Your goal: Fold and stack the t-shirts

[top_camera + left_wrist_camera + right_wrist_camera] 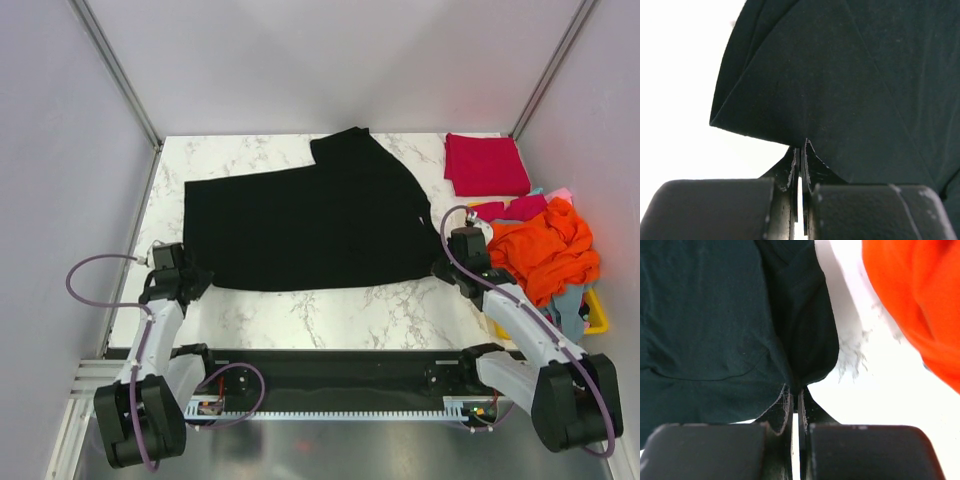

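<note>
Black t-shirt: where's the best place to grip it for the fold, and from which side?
Grip the two near corners of the black t-shirt, coming in from the near side. It lies mostly flat and spread out, so only its edges offer a pinch. The left gripper and right gripper are shut on those corners.

Bright, even light falls from above in the overhead view. It leaves only faint, soft shadows under the left arm [150, 330] and right arm [520, 320]. The black t-shirt [300, 220] reads as an almost flat dark patch, while the table [330, 315] is crisp, its marble veins clear. In both wrist views the table is blown out to near pure white. The black t-shirt's creases are sharp there, but the left gripper [801, 146] and right gripper [795, 392] look soft near the lens. The orange t-shirt [920, 305] is a blurred, saturated mass.
</note>
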Controlling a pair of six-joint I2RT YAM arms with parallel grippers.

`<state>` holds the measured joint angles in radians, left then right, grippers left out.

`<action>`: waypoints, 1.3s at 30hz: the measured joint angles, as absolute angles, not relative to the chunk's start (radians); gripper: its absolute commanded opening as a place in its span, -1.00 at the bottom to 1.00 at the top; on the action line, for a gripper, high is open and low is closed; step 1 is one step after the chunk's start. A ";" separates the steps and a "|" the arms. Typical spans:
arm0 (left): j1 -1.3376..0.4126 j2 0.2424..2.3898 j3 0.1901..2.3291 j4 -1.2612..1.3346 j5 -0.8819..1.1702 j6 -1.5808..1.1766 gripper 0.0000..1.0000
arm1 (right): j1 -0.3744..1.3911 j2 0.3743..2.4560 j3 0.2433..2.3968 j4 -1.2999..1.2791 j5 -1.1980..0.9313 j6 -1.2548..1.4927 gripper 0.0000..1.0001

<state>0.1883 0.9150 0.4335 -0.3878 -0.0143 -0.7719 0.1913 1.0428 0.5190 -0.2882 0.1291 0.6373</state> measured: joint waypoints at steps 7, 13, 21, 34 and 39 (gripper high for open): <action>0.188 0.820 0.434 -0.504 0.043 -0.803 -0.73 | 0.191 0.868 0.498 -0.427 0.125 0.663 -0.96; 0.187 0.752 0.474 -0.598 0.159 -0.826 0.75 | 0.191 0.811 0.508 -0.522 0.081 0.688 0.87; 0.187 0.748 0.708 -0.698 0.249 -0.707 0.86 | 0.200 0.857 0.734 -0.612 0.035 0.624 0.87; 0.191 0.861 0.757 -0.626 0.286 -0.533 0.75 | 0.279 2.342 2.365 -0.443 0.075 0.387 0.94; 0.190 0.890 0.747 -0.617 0.324 -0.526 0.74 | 0.278 2.624 2.490 -0.306 0.132 0.377 0.87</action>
<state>0.1902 0.8902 0.7467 -0.6167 0.3241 -0.5259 0.2775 2.6244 2.4901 -0.3061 0.1322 0.3771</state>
